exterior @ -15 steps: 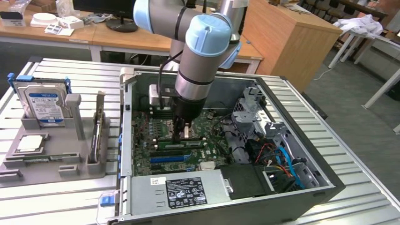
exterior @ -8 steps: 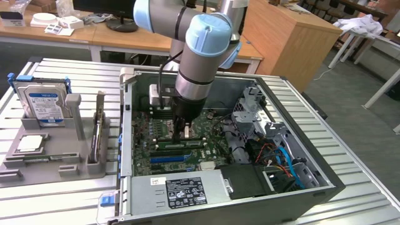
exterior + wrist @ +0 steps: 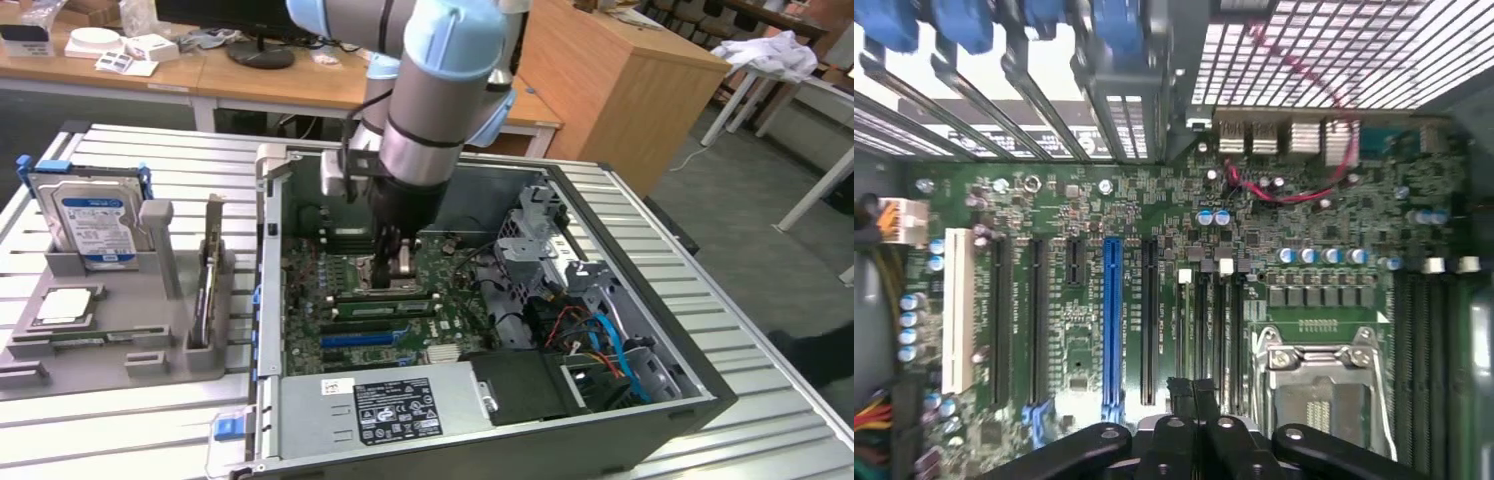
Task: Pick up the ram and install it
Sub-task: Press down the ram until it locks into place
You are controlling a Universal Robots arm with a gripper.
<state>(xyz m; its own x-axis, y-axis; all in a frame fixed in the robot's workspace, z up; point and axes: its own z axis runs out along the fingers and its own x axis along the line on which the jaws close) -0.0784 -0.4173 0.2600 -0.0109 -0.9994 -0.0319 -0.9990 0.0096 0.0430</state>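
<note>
The ram (image 3: 210, 272) is a long thin stick standing on its edge in a grey holder (image 3: 120, 350) on the exterior view's left, outside the computer case. My gripper (image 3: 398, 282) hangs inside the open case (image 3: 667, 400), well to the right of the ram, just over the green motherboard (image 3: 461, 265). In the wrist view the black fingertips (image 3: 1194, 388) are pressed together with nothing between them, so the gripper (image 3: 1194, 385) is shut and holds nothing. It sits beside the silver CPU socket (image 3: 1319, 375). Black memory slots (image 3: 1424, 350) run along the far side of that socket.
The grey holder also carries a hard drive (image 3: 91, 215) with a blue label and a small square silver chip (image 3: 64, 305). Expansion slots, one of them blue (image 3: 1113, 320), lie beside the gripper. Drive cages and blue and orange cables (image 3: 601, 345) crowd the case's right side.
</note>
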